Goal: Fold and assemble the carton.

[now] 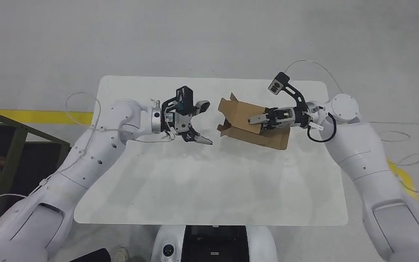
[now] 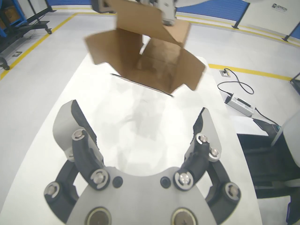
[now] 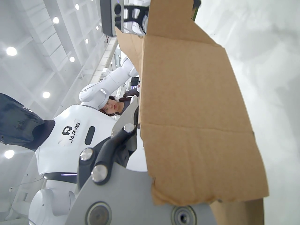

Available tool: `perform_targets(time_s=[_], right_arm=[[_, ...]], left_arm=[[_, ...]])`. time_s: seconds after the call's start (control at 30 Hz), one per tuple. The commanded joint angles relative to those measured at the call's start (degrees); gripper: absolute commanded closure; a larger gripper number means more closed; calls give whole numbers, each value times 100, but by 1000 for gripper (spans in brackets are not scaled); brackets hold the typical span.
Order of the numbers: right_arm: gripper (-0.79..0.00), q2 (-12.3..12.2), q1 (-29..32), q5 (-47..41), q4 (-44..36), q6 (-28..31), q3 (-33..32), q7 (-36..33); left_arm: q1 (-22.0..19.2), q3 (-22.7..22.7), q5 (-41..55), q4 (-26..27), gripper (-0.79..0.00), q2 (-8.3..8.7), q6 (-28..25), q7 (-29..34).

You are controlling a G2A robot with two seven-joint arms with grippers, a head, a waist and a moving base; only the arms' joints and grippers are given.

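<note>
The left gripper (image 2: 138, 108) hovers over the white counter (image 2: 150, 127) with its fingers spread wide. Just beyond it, the right gripper (image 1: 256, 120) pinches one wall of the plain brown carton (image 2: 138, 24), which hangs tilted above the counter, flaps open. Farther off lies pale grey floor (image 2: 35, 71) marked with yellow lines (image 2: 246, 71).

A pale grey floor (image 1: 209, 39) runs all round the white counter (image 1: 216, 190), crossed by yellow tape lines (image 2: 248, 71). Blue partition panels (image 2: 220, 8) stand behind on black feet, with a blue wheeled rack (image 2: 11, 12) off to one side. A grey power brick (image 2: 240, 105) lies on the floor, its black cable looping away. Overhead, round ceiling lights (image 3: 11, 50) glow.
</note>
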State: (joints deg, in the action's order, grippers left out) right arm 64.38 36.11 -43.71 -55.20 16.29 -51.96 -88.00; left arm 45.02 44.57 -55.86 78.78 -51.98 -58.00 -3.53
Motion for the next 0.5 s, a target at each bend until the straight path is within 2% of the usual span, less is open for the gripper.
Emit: perform_targets(time_s=[0.0, 0.13, 0.23, 0.37, 0.47], right_arm=[[0, -25, -51, -60, 31, 0, 39, 0], [0, -76, -100, -151, 44, 0, 124, 0], [0, -100, -89, -261, 13, 1, 168, 0], [0, -113, -47, -353, -58, 1, 227, 0], [0, -117, -25, -406, -119, 1, 253, 0]], left_arm=[[-30, -295, -297, -115, -785, 107, 0, -807], [-202, -853, -954, -275, -785, 272, 0, -2073], [-375, -1127, -1450, -401, -785, 317, 0, -3150], [-587, -1396, -1963, -637, -785, 251, 0, -4187], [-719, -1563, -2009, -765, -785, 131, 0, -4275]])
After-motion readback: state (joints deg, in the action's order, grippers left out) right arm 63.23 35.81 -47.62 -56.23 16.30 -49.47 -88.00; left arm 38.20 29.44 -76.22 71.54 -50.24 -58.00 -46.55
